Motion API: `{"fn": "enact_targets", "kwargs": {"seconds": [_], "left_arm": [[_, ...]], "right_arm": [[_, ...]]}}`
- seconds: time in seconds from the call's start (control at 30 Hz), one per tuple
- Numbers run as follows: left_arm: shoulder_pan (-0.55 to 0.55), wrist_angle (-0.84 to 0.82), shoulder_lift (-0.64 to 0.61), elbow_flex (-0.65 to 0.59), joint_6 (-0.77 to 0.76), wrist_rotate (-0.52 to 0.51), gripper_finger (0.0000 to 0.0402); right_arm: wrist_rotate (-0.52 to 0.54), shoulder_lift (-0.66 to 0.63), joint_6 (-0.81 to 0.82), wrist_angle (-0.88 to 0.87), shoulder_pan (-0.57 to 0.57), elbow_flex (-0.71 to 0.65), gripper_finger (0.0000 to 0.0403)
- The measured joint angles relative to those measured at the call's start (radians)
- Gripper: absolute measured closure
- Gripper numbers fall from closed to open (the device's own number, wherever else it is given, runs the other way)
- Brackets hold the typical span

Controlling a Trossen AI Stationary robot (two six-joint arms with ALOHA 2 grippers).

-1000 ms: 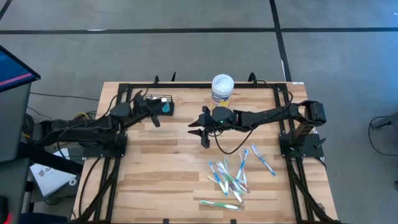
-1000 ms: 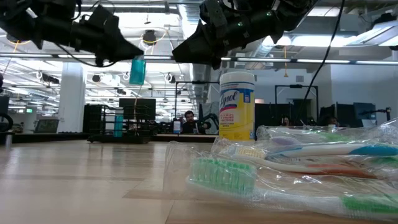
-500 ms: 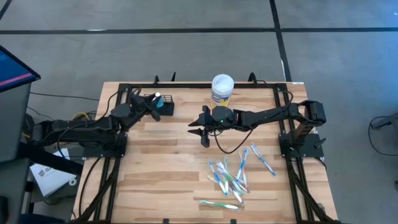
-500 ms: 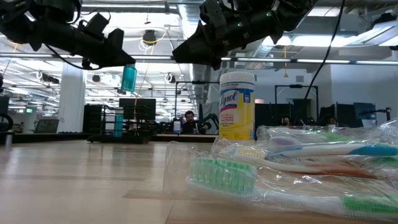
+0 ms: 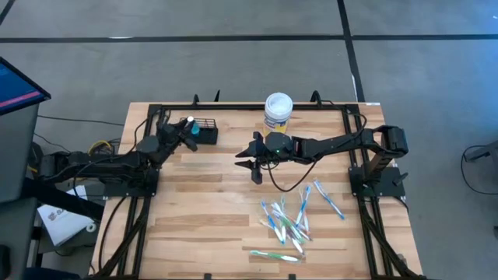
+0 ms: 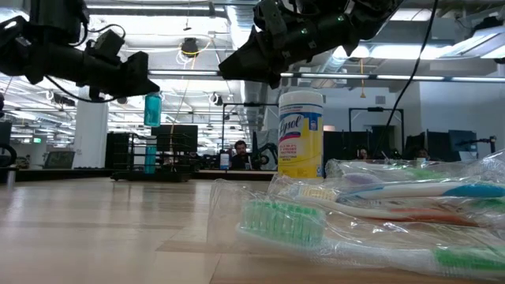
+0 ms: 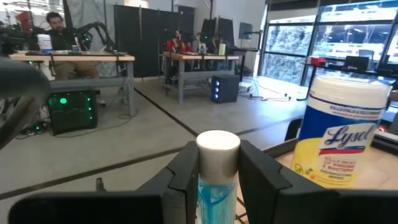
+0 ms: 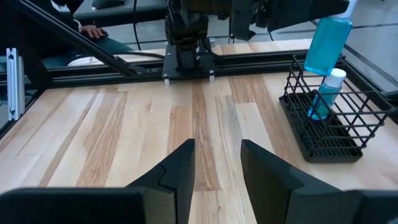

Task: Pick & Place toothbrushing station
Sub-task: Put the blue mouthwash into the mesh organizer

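Lysol tub (image 5: 278, 109) between basket (image 5: 204, 131) and toothbrushes (image 5: 292, 220)

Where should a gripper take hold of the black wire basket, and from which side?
Grip the black wire basket by a top rim bar, from above: low walls, thin bars. Avoid the small bottle inside and the left gripper's blue bottle overhead.

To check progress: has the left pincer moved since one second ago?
Yes. In the high view the left pincer, holding a blue bottle, drew back leftward, away from the wipes tub, over the black basket.
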Motion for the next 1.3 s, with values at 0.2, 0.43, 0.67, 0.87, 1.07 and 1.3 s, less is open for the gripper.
{"fn": "enact_targets", "kwargs": {"seconds": [0.2, 0.43, 0.67, 0.87, 1.07, 1.3], "left_arm": [[0.021, 0.007, 0.000, -0.010, 0.002, 0.002, 0.0326], [0.029, 0.015, 0.000, -0.010, 0.002, 0.007, 0.0326], [0.029, 0.022, 0.000, -0.010, 0.002, 0.027, 0.0326], [0.029, 0.038, 0.007, -0.010, 0.023, 0.026, 0.0326], [0.042, 0.103, 0.107, -0.010, 0.021, 0.018, 0.0326], [0.067, 0.251, 0.261, -0.010, 0.027, 0.022, 0.0326]], "right_arm": [[0.000, 0.000, 0.000, 0.020, 0.000, 0.000, 0.0283], [0.000, 0.000, 0.000, 0.020, 0.000, 0.000, 0.0283], [0.000, 0.000, -0.001, 0.030, 0.000, 0.000, 0.0283], [0.000, 0.000, -0.008, 0.035, 0.000, 0.000, 0.0283], [0.000, 0.000, -0.011, 0.036, 0.000, 0.000, 0.0283], [0.000, 0.000, -0.011, 0.035, 0.000, 0.000, 0.0283]]}}
